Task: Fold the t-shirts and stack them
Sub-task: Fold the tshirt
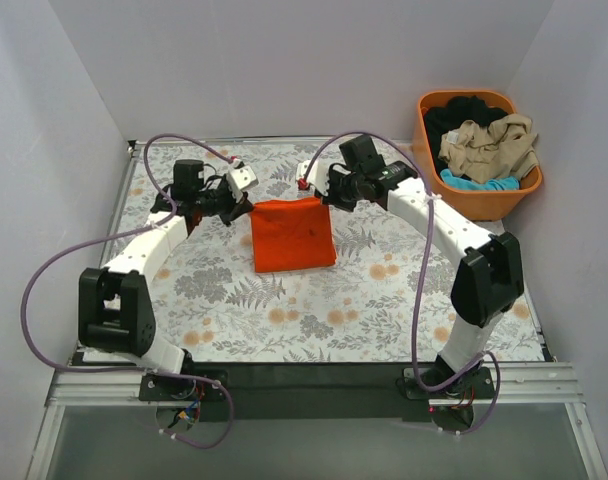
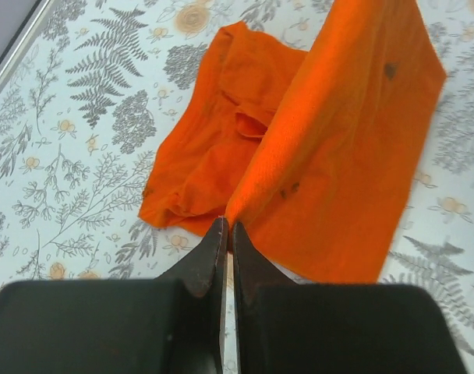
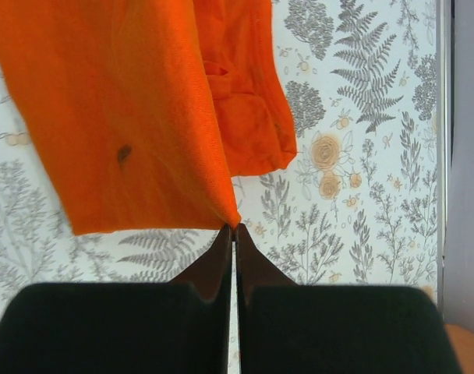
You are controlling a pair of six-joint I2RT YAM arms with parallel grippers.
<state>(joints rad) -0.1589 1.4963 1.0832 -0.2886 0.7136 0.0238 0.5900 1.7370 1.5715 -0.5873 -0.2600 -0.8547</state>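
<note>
The orange t-shirt [image 1: 292, 235] lies partly folded in the middle of the table. Its far edge is lifted off the cloth. My left gripper [image 1: 249, 200] is shut on the far left corner, seen in the left wrist view [image 2: 228, 224] with the orange t-shirt [image 2: 330, 156] hanging from its tips. My right gripper [image 1: 314, 192] is shut on the far right corner; in the right wrist view [image 3: 234, 227] the orange t-shirt [image 3: 128, 117] hangs from its tips. Beige [image 1: 489, 145], black [image 1: 462, 112] and turquoise [image 1: 479, 184] t-shirts lie heaped in the basket.
An orange plastic basket [image 1: 529, 180] stands at the back right, off the floral tablecloth [image 1: 284, 320]. White walls enclose the table on three sides. Purple cables loop off both arms.
</note>
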